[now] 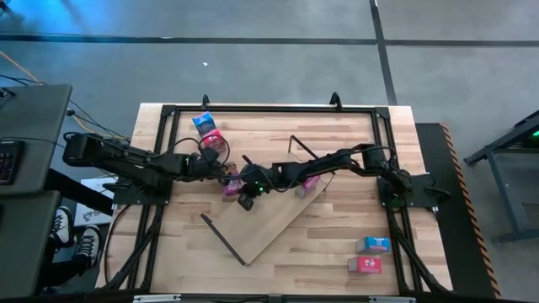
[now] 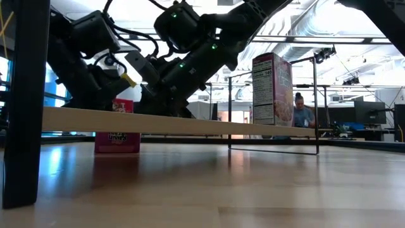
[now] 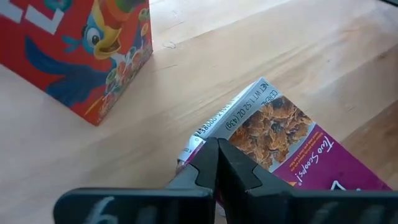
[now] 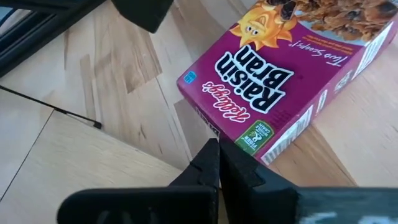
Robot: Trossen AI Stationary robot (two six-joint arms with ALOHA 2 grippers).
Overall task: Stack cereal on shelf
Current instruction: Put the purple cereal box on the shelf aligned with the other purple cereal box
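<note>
A magenta Raisin Bran cereal box lies front up on the table, just off the shelf's edge, between my two shut grippers. My left gripper is at its bottom end and my right gripper at its top end. The shelf, a light-wood board with black wire frames, lies slantwise across the table. Another magenta box stands upright on it. A red Froot Loops box stands on the table beyond my left gripper. My left gripper's shut fingertips meet the box's bottom end at a corner, slanting down from the table's left. The box lies flat on the table. My right gripper's shut fingertips are against the box's narrow top end, slanting down from the table's right.
A blue box and the red one stand at the far left. A blue box and a red box lie near the right front corner. Beyond the table a person shows in the room.
</note>
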